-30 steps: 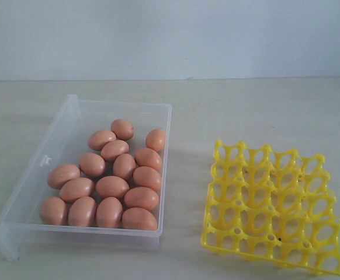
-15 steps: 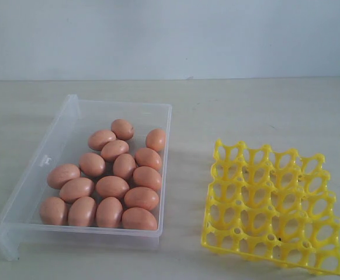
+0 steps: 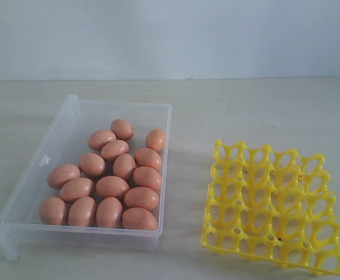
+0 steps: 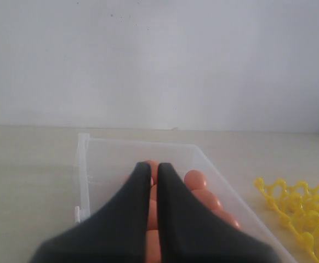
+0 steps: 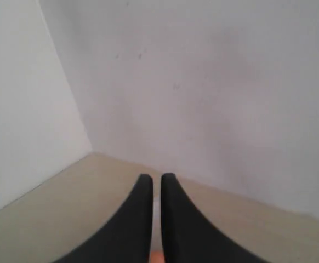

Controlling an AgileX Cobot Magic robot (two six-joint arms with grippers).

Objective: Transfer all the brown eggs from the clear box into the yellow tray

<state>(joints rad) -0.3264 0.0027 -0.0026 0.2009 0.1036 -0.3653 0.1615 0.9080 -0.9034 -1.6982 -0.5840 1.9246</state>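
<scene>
Several brown eggs [image 3: 113, 186] lie packed together in the clear box [image 3: 65, 119] on the left of the table in the exterior view. The yellow tray [image 3: 272, 204] stands to the right of the box with every cup empty. Neither arm shows in the exterior view. In the left wrist view my left gripper [image 4: 153, 167] is shut with nothing held; past its tips lie the clear box [image 4: 110, 159], brown eggs [image 4: 195, 179] and a corner of the yellow tray [image 4: 302, 205]. My right gripper [image 5: 153, 178] is shut and empty, facing a wall corner above the table.
The pale table [image 3: 246, 111] runs back to a plain white wall [image 3: 170, 35]. In the right wrist view two walls meet at a corner [image 5: 91, 150] ahead of the gripper.
</scene>
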